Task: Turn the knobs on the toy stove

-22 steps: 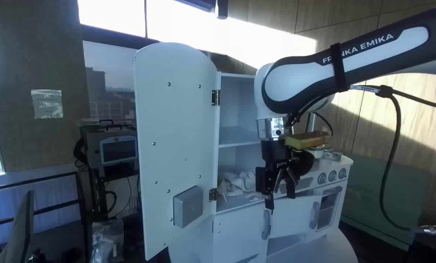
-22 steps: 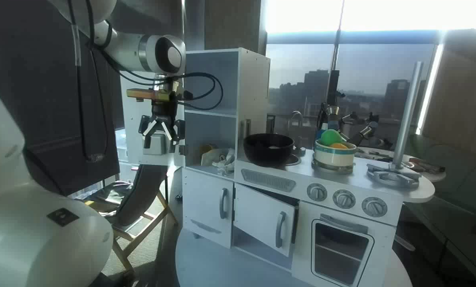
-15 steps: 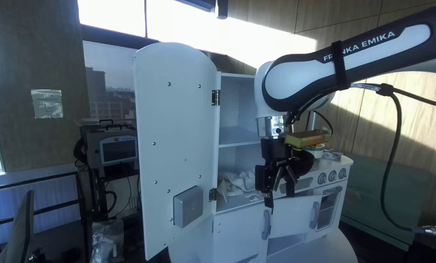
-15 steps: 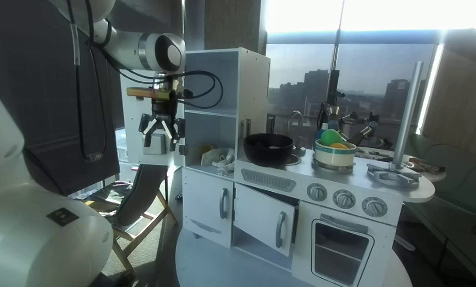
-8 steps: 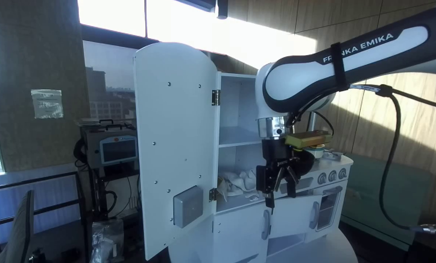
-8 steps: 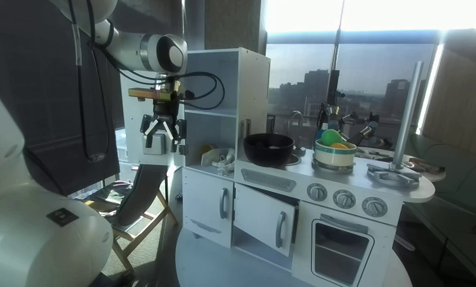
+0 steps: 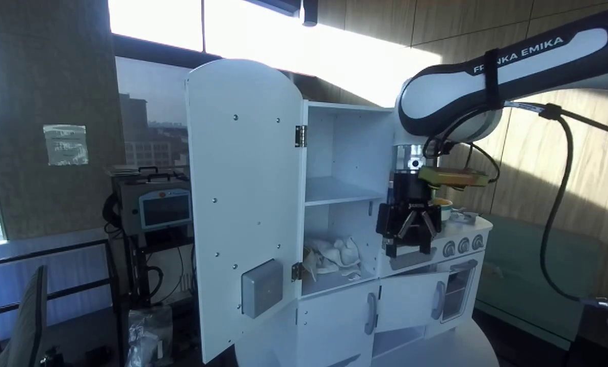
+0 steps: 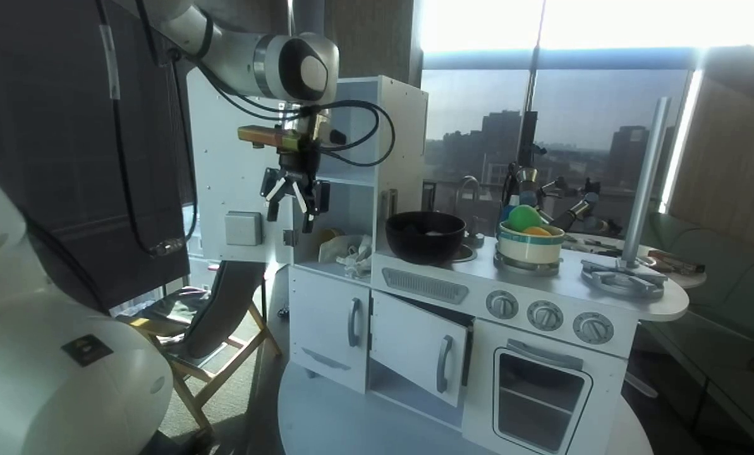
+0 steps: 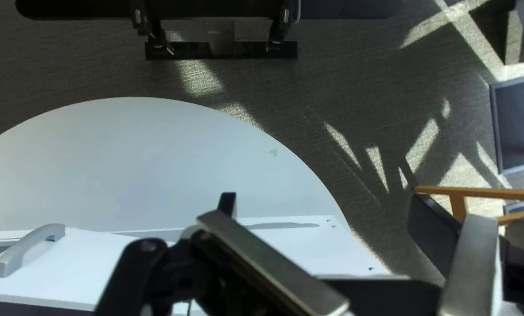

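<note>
A black two-fingered robot gripper is hanging fingertips down from a white-and-black jointed arm, its fingers standing well apart (the wrist view is showing their flat grey pads blurred, with a wide gap between). A white toy stove is standing on a round white table. Three round grey dial knobs are sitting in a row on the stove's front, just above its dark-windowed oven door. A tall white open-fronted shelf unit is adjoining the stove's other end, and the gripper is hovering out in front of that end, well apart from the knobs. On the stove's top, at its shelf end, a deep round black pan is resting; midway along, a teal-rimmed cream pot is holding a green rounded piece and an orange rounded piece. At the stove's knob end, a tall grey pole is rising from a grey burner grate. Low on the stove's front, a grey-handled white cabinet door is standing ajar.
</note>
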You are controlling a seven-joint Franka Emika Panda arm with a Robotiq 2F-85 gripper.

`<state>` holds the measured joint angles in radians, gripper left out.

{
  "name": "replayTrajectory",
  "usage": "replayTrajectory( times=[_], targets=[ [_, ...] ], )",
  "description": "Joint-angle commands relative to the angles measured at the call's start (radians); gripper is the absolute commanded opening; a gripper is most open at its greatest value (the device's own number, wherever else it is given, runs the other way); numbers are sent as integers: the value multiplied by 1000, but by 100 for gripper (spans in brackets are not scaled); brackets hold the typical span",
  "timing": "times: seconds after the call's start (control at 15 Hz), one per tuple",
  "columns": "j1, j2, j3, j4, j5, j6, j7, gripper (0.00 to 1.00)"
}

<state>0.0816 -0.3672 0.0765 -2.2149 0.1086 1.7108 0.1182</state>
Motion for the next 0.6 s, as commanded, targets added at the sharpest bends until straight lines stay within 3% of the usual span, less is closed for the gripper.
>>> replayTrajectory(
  times=[0.0,0.53],
  targets=[
    [-49,-64,-52,-39,66,81,23,100],
    [-174,-104,-127,-152,62,371,96,100]
  ],
)
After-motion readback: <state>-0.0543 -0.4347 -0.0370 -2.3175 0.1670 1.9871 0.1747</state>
